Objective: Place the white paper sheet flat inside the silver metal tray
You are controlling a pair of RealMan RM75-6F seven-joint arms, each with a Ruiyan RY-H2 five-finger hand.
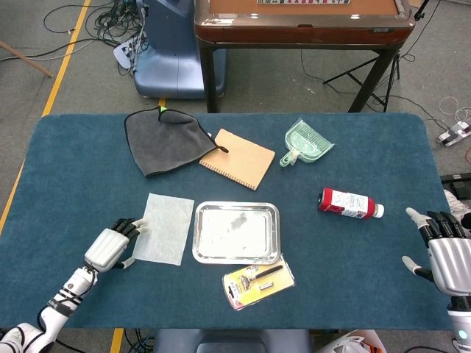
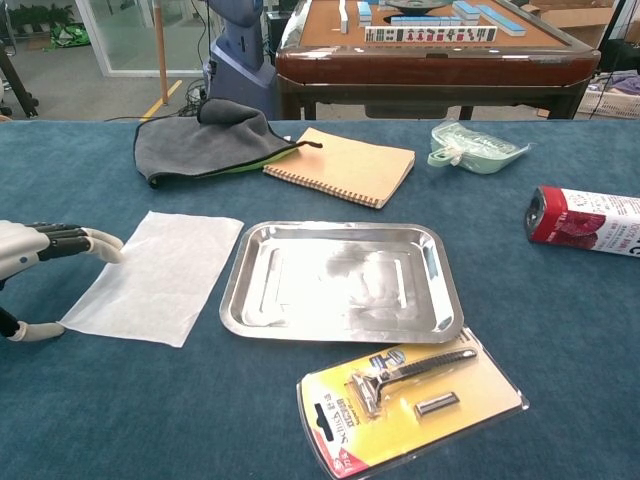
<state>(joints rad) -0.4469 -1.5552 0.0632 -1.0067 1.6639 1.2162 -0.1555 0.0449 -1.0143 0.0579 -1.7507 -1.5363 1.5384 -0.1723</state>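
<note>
The white paper sheet [image 1: 165, 227] [image 2: 157, 275] lies flat on the blue table, just left of the silver metal tray [image 1: 236, 232] [image 2: 341, 281], which holds nothing. My left hand [image 1: 110, 246] [image 2: 38, 255] sits at the sheet's left edge, fingers stretched out with the tips touching the paper's border and the thumb down on the table; it holds nothing. My right hand [image 1: 447, 251] hovers at the table's far right edge, fingers spread, well away from both; the chest view does not show it.
A packaged razor [image 1: 257, 280] [image 2: 410, 399] lies in front of the tray. Behind it are a tan notebook [image 1: 238, 158] [image 2: 341, 165], a grey cloth [image 1: 164, 139] [image 2: 206, 143] and a green dustpan [image 1: 307, 143] [image 2: 474, 146]. A red-and-white bottle [image 1: 349, 203] [image 2: 586, 220] lies at right.
</note>
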